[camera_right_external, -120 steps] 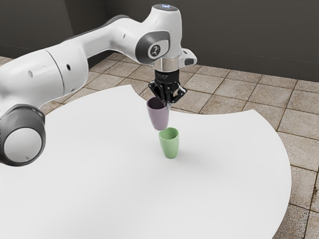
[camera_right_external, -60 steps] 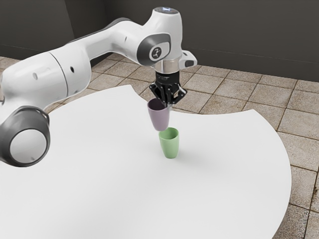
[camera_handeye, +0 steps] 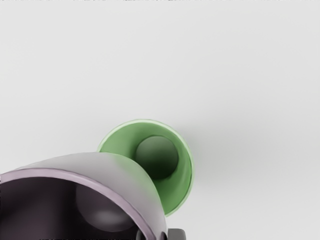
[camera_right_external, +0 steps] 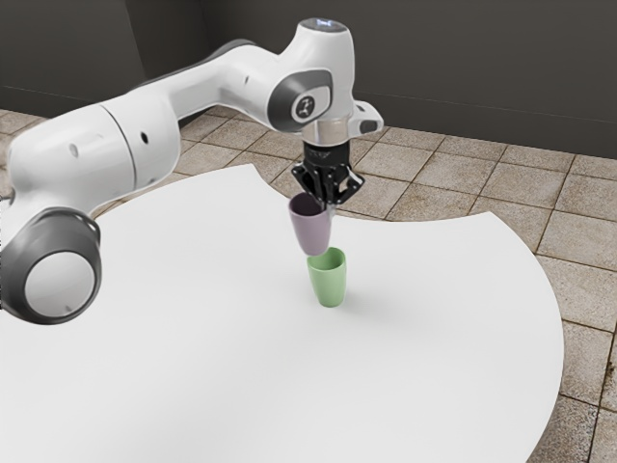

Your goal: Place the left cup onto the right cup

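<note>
Two cups, both upright and empty: the mauve tapered plastic cup (camera_right_external: 310,230) hangs from the black two-finger hand (camera_right_external: 326,204), which pinches its rim wall, while the green tapered plastic cup (camera_right_external: 327,278) stands on the white round tabletop (camera_right_external: 193,367). The mauve cup is above the green cup, offset toward the exterior view's left of its mouth. By my judgement, the hand needs a short sideways shift to line up both vertical axes, then a descent.
</note>
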`<state>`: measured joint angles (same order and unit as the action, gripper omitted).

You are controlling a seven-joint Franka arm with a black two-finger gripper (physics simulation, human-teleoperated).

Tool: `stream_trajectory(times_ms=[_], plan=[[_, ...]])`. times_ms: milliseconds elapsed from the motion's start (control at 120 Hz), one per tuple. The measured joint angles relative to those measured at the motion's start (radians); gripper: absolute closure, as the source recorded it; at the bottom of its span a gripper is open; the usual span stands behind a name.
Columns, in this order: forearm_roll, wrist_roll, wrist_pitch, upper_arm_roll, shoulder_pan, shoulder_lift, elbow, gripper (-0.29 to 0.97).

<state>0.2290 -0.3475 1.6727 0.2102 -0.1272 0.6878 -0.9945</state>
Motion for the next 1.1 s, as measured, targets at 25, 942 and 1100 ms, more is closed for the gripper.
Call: stream_trajectory(times_ms=[25, 942, 1100], plan=[[0.0, 0.0, 0.001, 0.0, 0.0, 0.002, 0.001, 0.79], [0.0, 0.005, 0.037, -0.001, -0.009, 0.038, 0.003, 0.79], [0.0, 0.006, 0.045, -0.001, -0.008, 0.046, 0.002, 0.79]])
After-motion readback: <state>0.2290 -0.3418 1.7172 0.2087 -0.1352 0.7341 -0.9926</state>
